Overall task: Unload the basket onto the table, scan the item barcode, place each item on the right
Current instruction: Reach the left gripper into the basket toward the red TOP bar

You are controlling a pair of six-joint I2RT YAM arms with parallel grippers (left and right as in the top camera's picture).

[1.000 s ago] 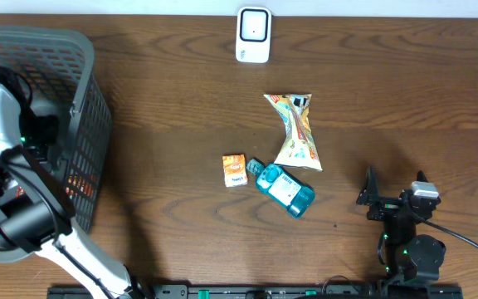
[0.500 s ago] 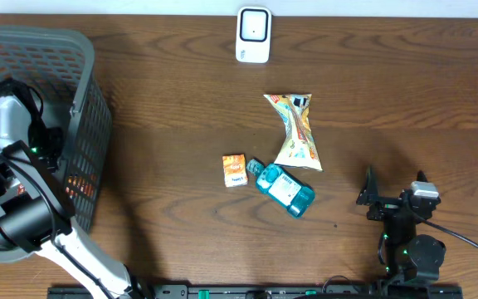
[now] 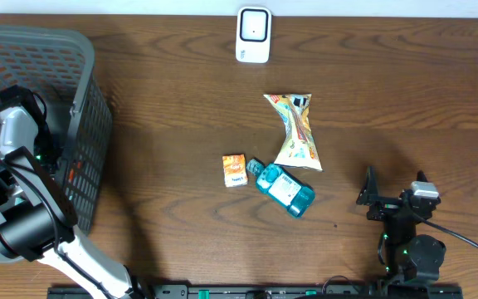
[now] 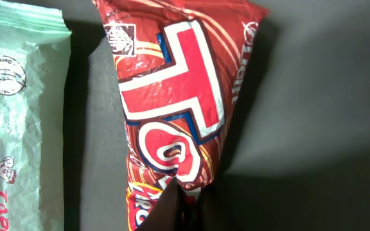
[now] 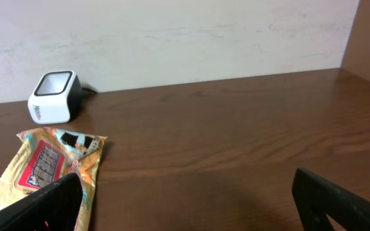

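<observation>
Wooden table holds basket, scanner, pouch, carton, bottle.

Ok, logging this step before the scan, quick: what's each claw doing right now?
Left claw: closed, pinching the red snack bag.
Right claw: open, holding nothing.

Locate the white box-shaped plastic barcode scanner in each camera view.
Overhead: white box-shaped scanner at top centre.
Left wrist: not in it.
Right wrist: scanner at left, mid-height.
Shared landmark: gold foil snack packet, on the scanner's near side.
</observation>
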